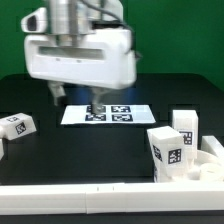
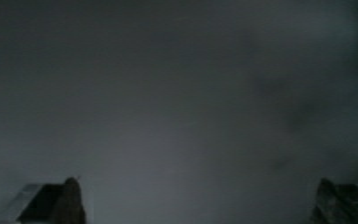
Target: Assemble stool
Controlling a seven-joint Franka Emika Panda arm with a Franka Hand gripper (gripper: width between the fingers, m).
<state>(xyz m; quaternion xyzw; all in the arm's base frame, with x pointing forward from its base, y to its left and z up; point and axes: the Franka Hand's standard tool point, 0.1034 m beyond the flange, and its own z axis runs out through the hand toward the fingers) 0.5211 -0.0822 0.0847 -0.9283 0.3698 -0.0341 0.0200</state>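
Reading the exterior view, note the gripper (image 1: 76,98) hanging on the near side of the marker board (image 1: 105,113). The nearer stool leg (image 1: 18,125) lies on its side, well off the board toward the exterior view's left, long axis roughly crosswise. In the wrist view, the fingers (image 2: 51,202) stand wide apart, holding nothing.

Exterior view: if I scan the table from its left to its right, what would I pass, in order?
Lone stool leg → marker board → group of upright stool legs. The arm hanging above overlaps the board, so it is left out.
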